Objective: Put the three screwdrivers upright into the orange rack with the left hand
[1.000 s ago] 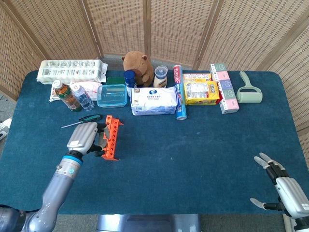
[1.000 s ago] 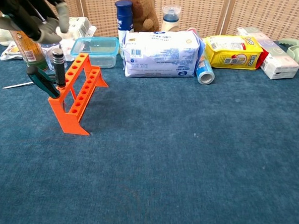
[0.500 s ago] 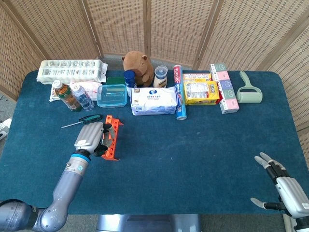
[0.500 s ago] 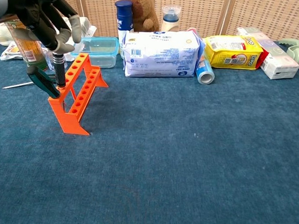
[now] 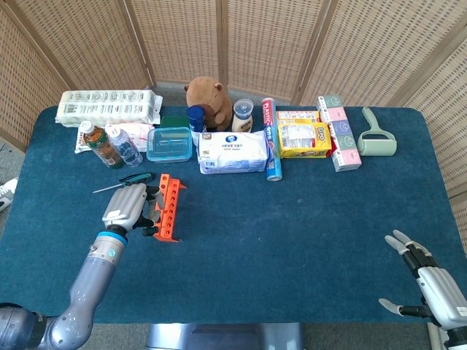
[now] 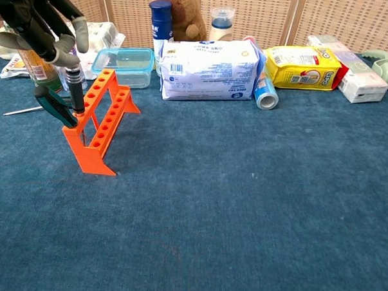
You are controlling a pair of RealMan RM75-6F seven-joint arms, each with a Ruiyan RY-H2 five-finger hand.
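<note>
- Since half a second ago, the left hand [image 6: 35, 22] has pulled back a little toward the left; it is above the black screwdriver [image 6: 74, 92], which stands upright in the orange rack [image 6: 99, 125].
- Its fingers [image 6: 80, 34] are curled near the top of the handle; I cannot tell if they grasp it.
- A green-handled screwdriver [image 6: 54, 105] leans tilted against the rack, at its 9 o'clock side.
- Another screwdriver [image 5: 124, 181] lies flat on the worktop [image 5: 292, 219], at 10 o'clock from the rack.
- The right hand [image 5: 430, 281] rests at the 5 o'clock corner, fingers released and spread, holding nothing.
</note>
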